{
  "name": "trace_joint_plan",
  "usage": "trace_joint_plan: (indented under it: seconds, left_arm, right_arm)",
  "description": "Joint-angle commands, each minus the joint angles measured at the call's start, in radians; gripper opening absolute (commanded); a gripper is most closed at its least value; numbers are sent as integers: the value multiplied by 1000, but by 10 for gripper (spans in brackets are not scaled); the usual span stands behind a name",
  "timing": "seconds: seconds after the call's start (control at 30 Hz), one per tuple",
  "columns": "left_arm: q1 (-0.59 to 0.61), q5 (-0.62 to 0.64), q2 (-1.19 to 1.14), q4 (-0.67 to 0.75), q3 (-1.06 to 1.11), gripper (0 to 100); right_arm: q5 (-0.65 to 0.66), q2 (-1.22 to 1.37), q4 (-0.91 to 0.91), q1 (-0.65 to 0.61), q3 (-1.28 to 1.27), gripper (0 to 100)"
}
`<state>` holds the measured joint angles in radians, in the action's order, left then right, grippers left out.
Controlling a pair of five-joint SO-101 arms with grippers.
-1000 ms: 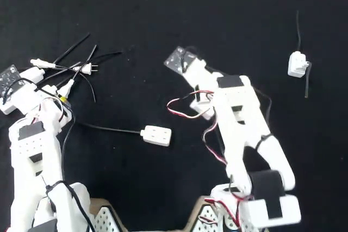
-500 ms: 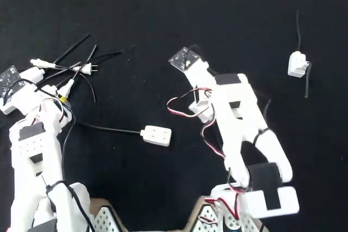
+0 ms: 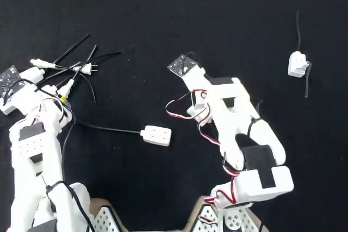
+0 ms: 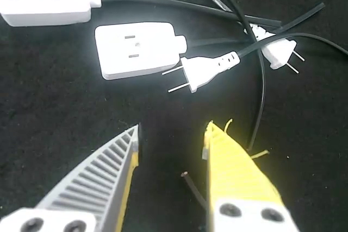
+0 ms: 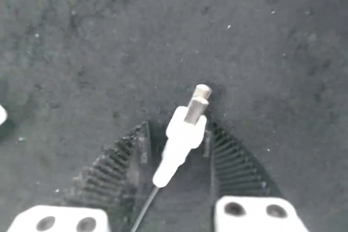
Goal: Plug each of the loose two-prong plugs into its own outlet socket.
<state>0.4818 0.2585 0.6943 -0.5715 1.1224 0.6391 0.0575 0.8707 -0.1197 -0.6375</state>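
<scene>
Right end effector [image 5: 175, 130]: closing on a white two-prong plug [image 5: 185, 126], with the body not yet pinched between the ribbed fingers and the prongs pointing out past the tips. This grip would suit insertion, since the prongs lead and the fingers stay behind the plug face. The thin cord trails back between the fingers. In the high view this arm is over the middle of the table [image 3: 163, 20], well apart from any socket.

Left end effector [image 4: 171, 134]: jaws part open, holding nothing. It hangs over the left-hand tangle, just short of a loose plug [image 4: 204, 71]. That plug lies flat with its prongs aimed at a white outlet block [image 4: 136, 50] but not entered. A second loose plug [image 4: 280, 52] lies beside it under crossing black cords. The open jaws line up roughly with the first plug, so I judge this a pre-grasp pose.

Free sockets:
- a middle outlet [image 3: 156, 135], near and left of the right arm, on its own cord

Judgement: the right arm's plug is not yet in hand, and I cannot tell which socket it is meant for. One plug is already mated, in the far-right outlet.

Risk: the cords over the left cluster may drag neighbouring plugs when one is lifted.
</scene>
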Motion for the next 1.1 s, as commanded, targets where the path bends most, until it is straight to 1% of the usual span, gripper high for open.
trace_joint_plan:
  seconds: [0.0, 0.03, 0.1, 0.2, 0.27, 0.33, 0.47, 0.5, 0.57, 0.63, 0.73, 0.87, 0.93, 1.0, 1.07]
  left_arm:
    - [8, 9, 25, 20, -10, 198]
    - [8, 9, 25, 20, -10, 198]
    - [7, 9, 25, 20, -10, 198]
    - [5, 9, 25, 20, -12, 198]
    - [5, 9, 25, 20, -12, 198]
    - [5, 9, 25, 20, -12, 198]
    - [8, 9, 25, 20, -10, 198]
    - [10, 9, 25, 20, -10, 198]
    - [10, 9, 25, 20, -10, 198]
    - [8, 9, 25, 20, -10, 198]
    - [7, 9, 25, 20, -12, 198]
    - [7, 9, 25, 20, -10, 198]
    - [7, 9, 25, 20, -10, 198]
    - [7, 9, 25, 20, -10, 198]
    - [7, 9, 25, 20, -10, 198]
  right_arm:
    - [-3, -19, -35, 72, 36, 57]
    - [-8, -36, -31, 89, 45, 5]
    - [-2, -85, -11, 118, 51, 20]
    - [3, -200, 54, 127, 58, 11]
    - [54, -292, 109, 104, 58, 10]
    - [158, -378, 163, 55, 51, 10]
    - [489, -487, 279, -48, -10, 10]
    - [554, -501, 296, -64, -45, 11]
    - [620, -513, 292, -87, -128, 11]
    - [603, -512, 232, -92, -203, 12]
    - [526, -512, 121, -91, -305, 32]
    - [454, -518, 83, -95, -374, 172]
    - [451, -518, 83, -91, -372, 215]
    - [448, -519, 87, -84, -357, 216]
    - [448, -519, 87, -48, -331, 191]
